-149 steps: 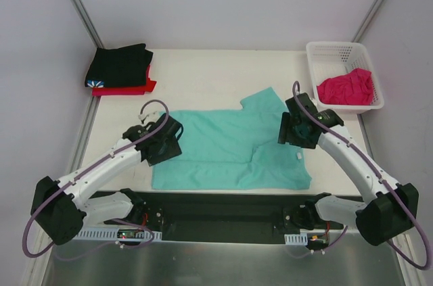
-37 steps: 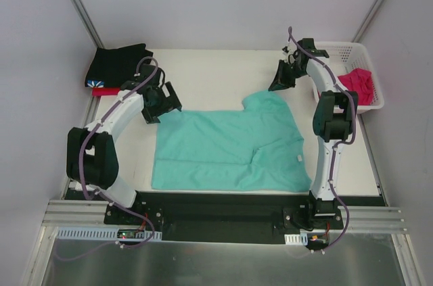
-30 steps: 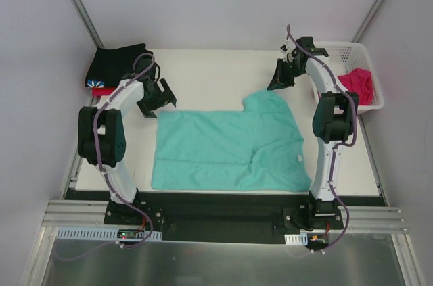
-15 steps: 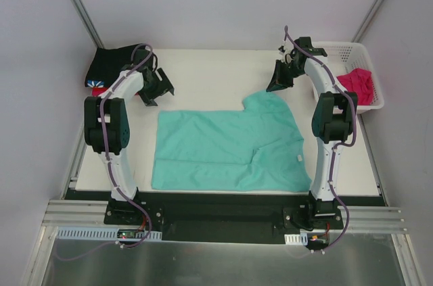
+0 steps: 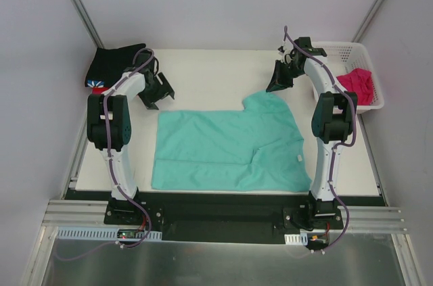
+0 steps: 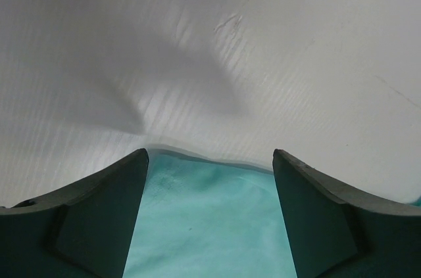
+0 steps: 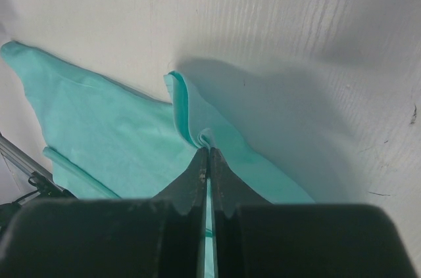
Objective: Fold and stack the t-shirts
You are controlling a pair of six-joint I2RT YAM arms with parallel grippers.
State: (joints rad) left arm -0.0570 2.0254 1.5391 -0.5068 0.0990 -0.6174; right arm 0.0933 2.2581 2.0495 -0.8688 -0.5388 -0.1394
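Table (image 5: 216, 69): white, flat surface, with faint scuffs and fine ribbing showing in the wrist views.

Items lying directly on it:
- A teal-green t-shirt (image 5: 223, 147) is spread flat over the near middle. Its near hem is close to the table's near edge, and one sleeve reaches toward the far right.
- In the far left corner lies a red t-shirt (image 5: 101, 90), mostly covered by a folded black t-shirt (image 5: 115, 61) on top of it.
- In the far right corner stands a white lattice basket (image 5: 338, 46), with a magenta-pink t-shirt (image 5: 358, 83) crumpled inside.

Stack, spread shirt and basket lie well apart.
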